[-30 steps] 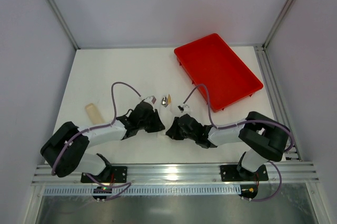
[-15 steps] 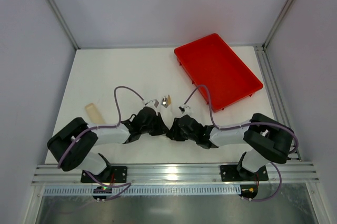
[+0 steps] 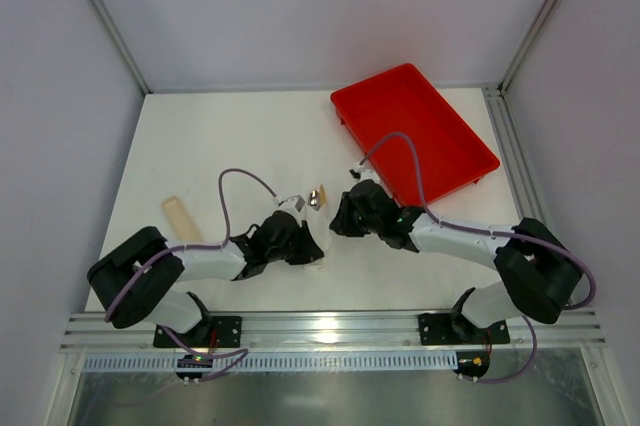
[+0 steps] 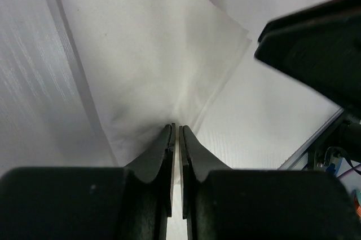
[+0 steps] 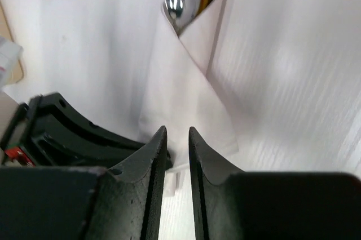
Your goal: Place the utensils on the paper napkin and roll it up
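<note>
No legible writing in any view.
A small white tag at the left edge of the right wrist view bears a red mark, too blurred to read; no other word, number, brand or sign can be made out.

A white table sits boxed by pale grey walls, an aluminium rail along its near edge.

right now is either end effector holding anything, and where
The left end effector pinches the napkin at its puckered near edge. The right end effector, jaws slightly apart, holds nothing.
</note>
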